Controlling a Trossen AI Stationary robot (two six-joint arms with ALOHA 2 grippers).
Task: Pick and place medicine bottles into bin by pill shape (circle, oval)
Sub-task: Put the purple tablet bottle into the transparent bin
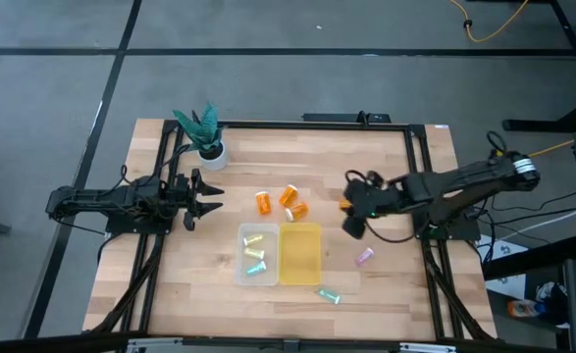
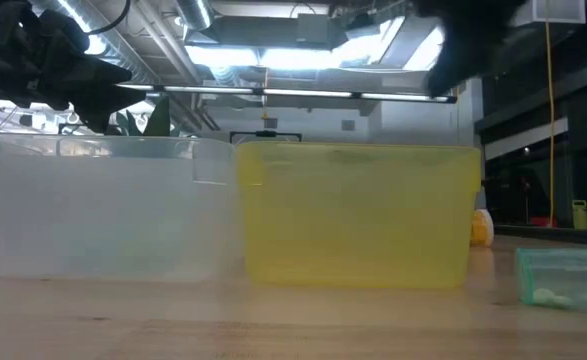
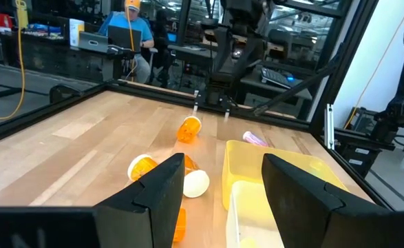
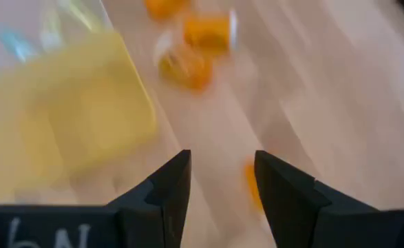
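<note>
We see a wooden table [image 1: 170, 275] w/ two bins side by side at center: clear bin [image 1: 256, 254] on the left, yellow bin [image 1: 300, 253] touching it on the right. Clear bin holds approx three pastel vials [image 1: 256, 251]; yellow bin looks empty.

Left arm sits at table's left edge, left gripper [image 1: 212, 197] w/ fingers spread, holding nothing.

Right gripper [image 1: 351, 218] hangs over the table just right of the yellow bin, fingers apart w/ nothing between; an orange bottle [image 4: 252, 182] lies below it, blurry, prob. untouched.

Three orange bottles [image 1: 280, 202] lie near each other behind the bins. Purple vial [image 1: 364, 257] lies right of yellow bin, teal vial [image 1: 329, 295] in front of it.

Potted plant [image 1: 203, 133] at back left.
</note>
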